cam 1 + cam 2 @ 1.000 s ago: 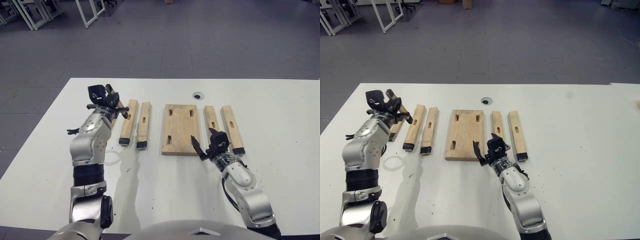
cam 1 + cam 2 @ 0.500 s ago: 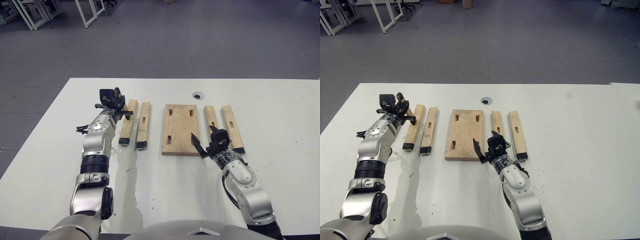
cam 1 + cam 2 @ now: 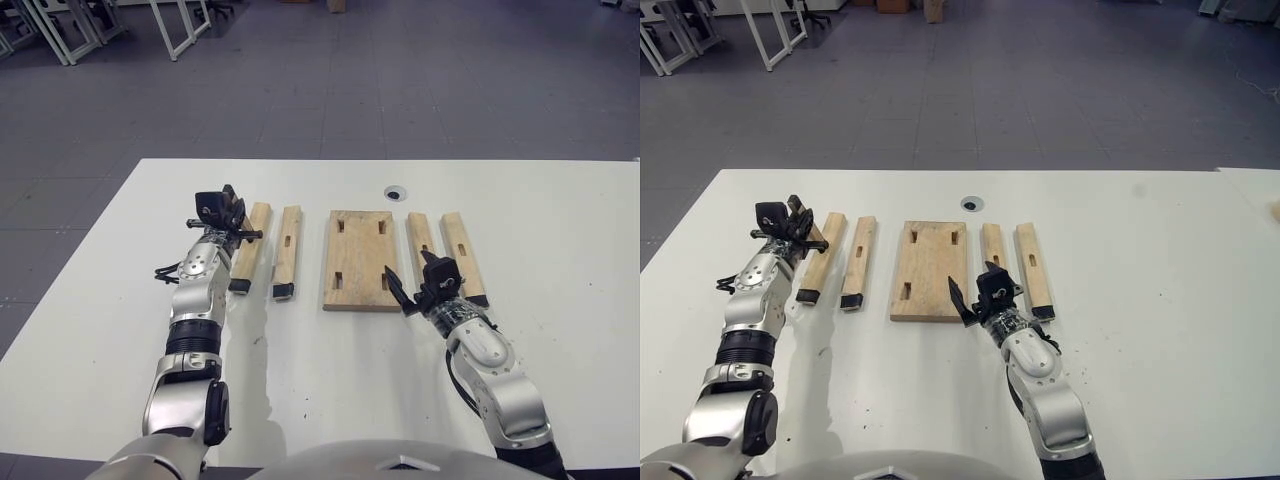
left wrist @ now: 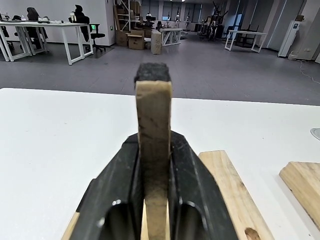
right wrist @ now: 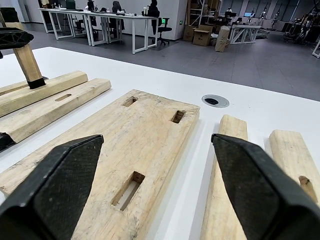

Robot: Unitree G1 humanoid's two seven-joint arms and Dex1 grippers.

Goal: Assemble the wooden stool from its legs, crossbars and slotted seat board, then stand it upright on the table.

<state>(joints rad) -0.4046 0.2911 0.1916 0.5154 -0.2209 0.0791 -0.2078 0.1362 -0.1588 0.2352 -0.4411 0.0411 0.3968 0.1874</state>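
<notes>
Bright, even overhead light fills the hall; the white desk (image 3: 580,330) glows without harsh glare. Thin soft shadows hug the seat board (image 3: 355,262). Distant background looks soft.

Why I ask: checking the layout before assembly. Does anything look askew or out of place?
One thing: a black-tipped wooden piece is clamped in the left tool, tilted above the left legs. The seat board and right legs lie flat in a row.
</notes>
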